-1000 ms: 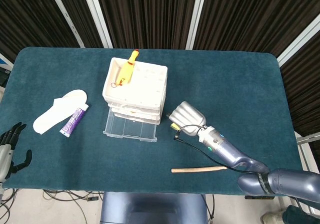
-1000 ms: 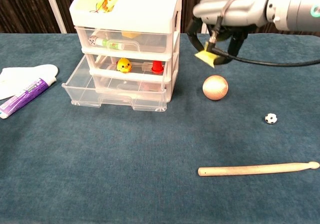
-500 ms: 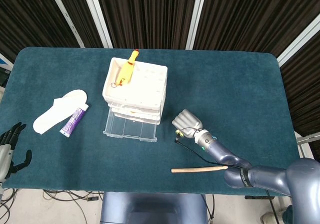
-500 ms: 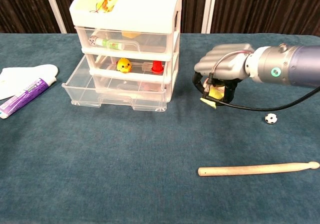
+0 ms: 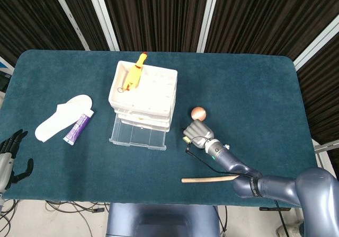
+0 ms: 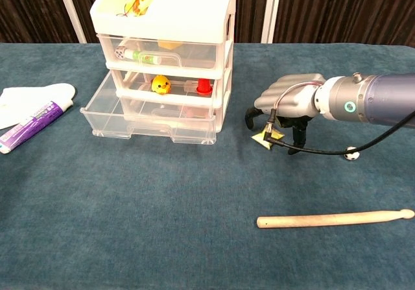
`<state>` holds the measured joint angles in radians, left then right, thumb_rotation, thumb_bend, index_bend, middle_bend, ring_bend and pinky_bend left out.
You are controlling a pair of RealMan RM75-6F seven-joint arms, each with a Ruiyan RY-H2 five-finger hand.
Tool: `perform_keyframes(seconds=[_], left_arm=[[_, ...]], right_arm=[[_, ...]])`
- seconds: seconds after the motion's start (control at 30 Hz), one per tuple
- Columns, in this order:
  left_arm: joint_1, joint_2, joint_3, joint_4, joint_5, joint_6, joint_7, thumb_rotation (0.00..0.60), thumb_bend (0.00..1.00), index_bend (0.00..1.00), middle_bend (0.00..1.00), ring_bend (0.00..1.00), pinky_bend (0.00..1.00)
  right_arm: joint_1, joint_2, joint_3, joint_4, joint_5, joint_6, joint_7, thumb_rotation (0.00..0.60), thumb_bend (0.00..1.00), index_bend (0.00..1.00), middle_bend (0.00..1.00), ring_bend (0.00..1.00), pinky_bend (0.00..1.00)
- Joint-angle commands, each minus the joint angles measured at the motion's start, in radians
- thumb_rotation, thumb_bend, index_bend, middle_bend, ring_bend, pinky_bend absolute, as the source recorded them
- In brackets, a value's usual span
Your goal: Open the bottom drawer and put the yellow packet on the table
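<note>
The white three-drawer unit (image 5: pixel 143 95) (image 6: pixel 165 50) stands left of centre, its clear bottom drawer (image 5: pixel 139 133) (image 6: pixel 149 118) pulled out and showing nothing inside. My right hand (image 5: pixel 197 132) (image 6: pixel 288 102) is low over the cloth to the right of the drawers, fingers curled down. It holds the small yellow packet (image 6: pixel 267 136) (image 5: pixel 186 139) at its fingertips, and the packet's lower corner is at the table surface. My left hand (image 5: pixel 10 153) hangs off the table's left edge, fingers spread, holding nothing.
A copper ball (image 5: pixel 198 112) lies just behind the right hand. A tiny football (image 6: pixel 351 153) and a wooden drumstick (image 6: pixel 334 220) lie to the right and front. A white insole (image 5: pixel 62 117) and purple tube (image 5: pixel 78 128) lie left. A rubber chicken (image 5: pixel 134 75) tops the unit.
My right hand has come down and forward with the yellow packet, from beside the drawer unit to table level. The copper ball now shows behind it in the head view.
</note>
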<state>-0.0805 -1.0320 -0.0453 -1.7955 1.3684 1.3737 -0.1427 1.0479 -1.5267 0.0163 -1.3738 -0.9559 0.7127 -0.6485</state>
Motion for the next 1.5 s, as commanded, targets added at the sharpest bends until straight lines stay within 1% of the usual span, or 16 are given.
perform_keyframes(seconds=[0.03, 0.17, 0.23, 0.33, 0.37, 0.43, 0.5, 0.6, 0.67, 0.73, 0.77, 0.83, 0.9, 1.13, 1.33, 1.5], left_arm=[[0.000, -0.001, 0.000, 0.001, 0.000, 0.000, 0.001, 0.600, 0.51, 0.03, 0.00, 0.00, 0.00], [-0.001, -0.001, -0.001, 0.001, -0.002, 0.000, 0.003, 0.600, 0.51, 0.03, 0.00, 0.00, 0.00], [0.000, -0.002, -0.001, 0.001, -0.001, 0.001, 0.003, 0.600, 0.51, 0.03, 0.00, 0.00, 0.01], [0.000, -0.003, -0.001, 0.003, 0.000, 0.003, 0.004, 0.600, 0.51, 0.03, 0.00, 0.00, 0.02], [0.000, -0.004, -0.001, 0.002, 0.000, 0.003, 0.005, 0.600, 0.51, 0.03, 0.00, 0.00, 0.02], [0.000, -0.005, -0.001, 0.001, 0.002, 0.004, 0.011, 0.600, 0.51, 0.03, 0.00, 0.00, 0.01], [0.000, -0.007, 0.000, 0.001, 0.005, 0.008, 0.019, 0.600, 0.51, 0.03, 0.00, 0.00, 0.01], [0.001, -0.010, -0.001, 0.000, 0.006, 0.012, 0.024, 0.600, 0.51, 0.03, 0.00, 0.00, 0.01], [0.002, -0.011, -0.002, 0.000, 0.008, 0.017, 0.027, 0.600, 0.51, 0.03, 0.00, 0.00, 0.00], [0.003, -0.013, -0.003, 0.001, 0.011, 0.025, 0.032, 0.600, 0.51, 0.03, 0.00, 0.00, 0.00], [0.004, -0.016, -0.004, 0.002, 0.015, 0.031, 0.037, 0.600, 0.51, 0.03, 0.00, 0.00, 0.00], [0.006, -0.019, -0.003, 0.003, 0.020, 0.037, 0.043, 0.600, 0.51, 0.03, 0.00, 0.00, 0.00], [0.008, -0.021, -0.002, 0.004, 0.026, 0.043, 0.046, 0.600, 0.51, 0.03, 0.00, 0.00, 0.00], [0.013, -0.030, -0.001, 0.010, 0.057, 0.074, 0.070, 0.600, 0.51, 0.03, 0.00, 0.00, 0.00], [0.018, -0.037, 0.001, 0.023, 0.107, 0.115, 0.092, 0.600, 0.51, 0.03, 0.00, 0.00, 0.00], [0.022, -0.043, 0.004, 0.035, 0.146, 0.145, 0.106, 0.600, 0.51, 0.03, 0.00, 0.00, 0.00]], right_arm=[[-0.001, 0.050, 0.017, -0.066, 0.019, 0.027, -0.003, 0.600, 0.20, 0.21, 1.00, 1.00, 1.00], [-0.011, 0.142, 0.033, -0.173, 0.049, 0.073, -0.011, 0.600, 0.20, 0.21, 1.00, 1.00, 1.00], [-0.019, 0.192, 0.031, -0.235, 0.071, 0.106, -0.032, 0.600, 0.20, 0.24, 1.00, 1.00, 1.00], [-0.041, 0.275, 0.025, -0.349, 0.136, 0.166, -0.062, 0.600, 0.19, 0.27, 0.92, 0.97, 0.98], [-0.052, 0.308, 0.023, -0.394, 0.163, 0.198, -0.072, 0.600, 0.19, 0.26, 0.85, 0.92, 0.95], [-0.079, 0.358, 0.018, -0.468, 0.183, 0.272, -0.087, 0.600, 0.19, 0.24, 0.71, 0.81, 0.84], [-0.121, 0.399, 0.008, -0.525, 0.172, 0.366, -0.097, 0.600, 0.19, 0.22, 0.56, 0.70, 0.69], [-0.200, 0.434, -0.008, -0.586, 0.114, 0.509, -0.082, 0.600, 0.17, 0.20, 0.43, 0.56, 0.51], [-0.257, 0.441, -0.023, -0.604, 0.057, 0.593, -0.055, 0.600, 0.16, 0.20, 0.37, 0.50, 0.44], [-0.309, 0.443, -0.041, -0.609, -0.007, 0.662, -0.023, 0.600, 0.16, 0.19, 0.32, 0.44, 0.37], [-0.349, 0.436, -0.057, -0.595, -0.075, 0.720, 0.002, 0.600, 0.16, 0.19, 0.31, 0.43, 0.36], [-0.423, 0.408, -0.090, -0.544, -0.197, 0.819, 0.047, 0.600, 0.15, 0.17, 0.27, 0.38, 0.32], [-0.490, 0.383, -0.123, -0.497, -0.279, 0.889, 0.088, 0.600, 0.14, 0.16, 0.23, 0.34, 0.30], [-0.679, 0.348, -0.192, -0.395, -0.424, 1.037, 0.220, 0.600, 0.11, 0.11, 0.18, 0.23, 0.26], [-0.784, 0.303, -0.220, -0.305, -0.511, 1.097, 0.256, 0.600, 0.08, 0.10, 0.13, 0.20, 0.25], [-0.818, 0.321, -0.228, -0.311, -0.520, 1.046, 0.297, 0.600, 0.08, 0.08, 0.06, 0.13, 0.23]])
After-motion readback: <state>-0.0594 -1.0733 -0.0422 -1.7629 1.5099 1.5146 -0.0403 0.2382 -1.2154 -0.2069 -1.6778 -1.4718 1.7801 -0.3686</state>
